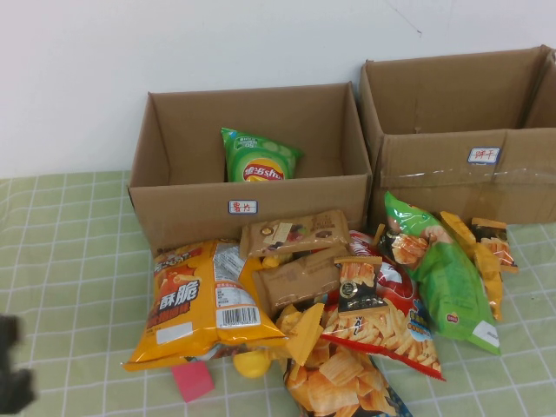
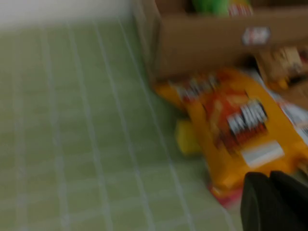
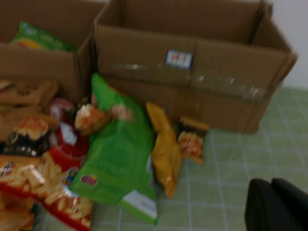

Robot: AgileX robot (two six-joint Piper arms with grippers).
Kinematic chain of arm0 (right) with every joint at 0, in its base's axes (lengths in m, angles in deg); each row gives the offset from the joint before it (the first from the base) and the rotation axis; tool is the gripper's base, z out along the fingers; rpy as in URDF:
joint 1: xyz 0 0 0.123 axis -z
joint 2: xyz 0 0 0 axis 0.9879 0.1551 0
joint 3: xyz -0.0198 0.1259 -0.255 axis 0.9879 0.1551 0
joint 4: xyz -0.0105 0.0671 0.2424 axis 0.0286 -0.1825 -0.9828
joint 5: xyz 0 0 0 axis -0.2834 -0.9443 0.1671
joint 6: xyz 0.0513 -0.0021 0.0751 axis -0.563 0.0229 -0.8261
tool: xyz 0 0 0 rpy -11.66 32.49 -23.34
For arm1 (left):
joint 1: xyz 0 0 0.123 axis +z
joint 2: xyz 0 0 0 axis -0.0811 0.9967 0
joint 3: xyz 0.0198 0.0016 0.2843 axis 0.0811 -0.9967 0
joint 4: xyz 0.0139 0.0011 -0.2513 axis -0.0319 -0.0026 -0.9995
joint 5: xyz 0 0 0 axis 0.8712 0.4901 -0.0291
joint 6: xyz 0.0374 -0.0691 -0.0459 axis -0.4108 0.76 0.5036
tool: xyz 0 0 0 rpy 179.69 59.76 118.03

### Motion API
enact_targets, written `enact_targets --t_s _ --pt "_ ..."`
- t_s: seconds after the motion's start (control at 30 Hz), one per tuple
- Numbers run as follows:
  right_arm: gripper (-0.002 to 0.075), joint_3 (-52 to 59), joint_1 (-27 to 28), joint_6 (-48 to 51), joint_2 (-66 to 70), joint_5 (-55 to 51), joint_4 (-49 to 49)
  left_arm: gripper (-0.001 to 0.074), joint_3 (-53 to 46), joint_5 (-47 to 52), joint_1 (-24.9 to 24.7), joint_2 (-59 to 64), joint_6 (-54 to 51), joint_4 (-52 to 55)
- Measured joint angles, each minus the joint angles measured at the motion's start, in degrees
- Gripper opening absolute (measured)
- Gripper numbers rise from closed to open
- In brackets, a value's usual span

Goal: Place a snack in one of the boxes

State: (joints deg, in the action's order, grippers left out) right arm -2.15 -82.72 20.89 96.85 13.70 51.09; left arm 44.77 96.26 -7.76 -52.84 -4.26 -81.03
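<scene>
Two brown cardboard boxes stand at the back. The left box [image 1: 191,204] holds a green chips bag [image 1: 258,156]. The right box [image 1: 434,174] looks empty. Each has a small white label on its front wall. A pile of snacks lies in front: a big orange bag [image 1: 204,300], brown packets [image 1: 295,233], a red bag [image 1: 382,326] and a green bag [image 1: 447,274]. My left gripper [image 1: 13,373] is high above the table's front left, shut and empty, short of the orange bag [image 2: 240,130]. My right gripper [image 3: 271,182] is shut and empty, above the cloth to the right of the green bag [image 3: 118,154].
A green checked cloth [image 1: 69,261] covers the table. A pink block [image 1: 192,380] and a yellow piece [image 1: 252,363] lie at the orange bag's front edge. A white wall stands behind the boxes. The cloth to the left of the pile is bare.
</scene>
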Motion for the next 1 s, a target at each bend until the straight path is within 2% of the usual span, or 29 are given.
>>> enact_targets --t_s 0.23,0.43,0.5,0.53,0.67,0.73,0.83,1.0 --pt "-0.0002 0.0 0.0 1.1 10.1 -4.2 -3.5 -0.0002 0.0 3.5 0.0 14.4 -5.8 -15.2" --pt "-0.0001 0.0 0.0 1.5 15.7 -4.2 -4.3 0.002 0.0 -0.2 0.0 24.5 -11.4 -22.4" --pt "-0.0001 0.0 0.0 1.6 17.3 -4.0 -5.1 0.0094 0.2 -1.5 0.0 27.4 -15.1 -25.3" --pt "-0.0002 0.0 0.0 1.6 17.9 -3.9 -5.2 0.0155 0.4 -1.8 0.0 28.5 -16.8 -26.8" --pt "-0.0002 0.0 0.0 2.0 19.5 -3.8 -6.4 0.0473 2.2 -3.1 0.0 33.5 -25.3 -32.0" --pt "-0.0002 0.0 0.0 2.8 19.6 -3.7 -7.4 0.0599 3.6 -3.4 0.0 36.3 -28.1 -33.6" --pt "-0.0002 0.0 0.0 3.5 19.6 -3.5 -8.1 0.0665 6.0 -3.6 0.0 41.4 -29.6 -34.7" --pt "-0.0001 0.0 0.0 3.7 19.6 -3.4 -8.4 0.0688 9.7 -4.0 0.0 49.9 -30.1 -35.7"
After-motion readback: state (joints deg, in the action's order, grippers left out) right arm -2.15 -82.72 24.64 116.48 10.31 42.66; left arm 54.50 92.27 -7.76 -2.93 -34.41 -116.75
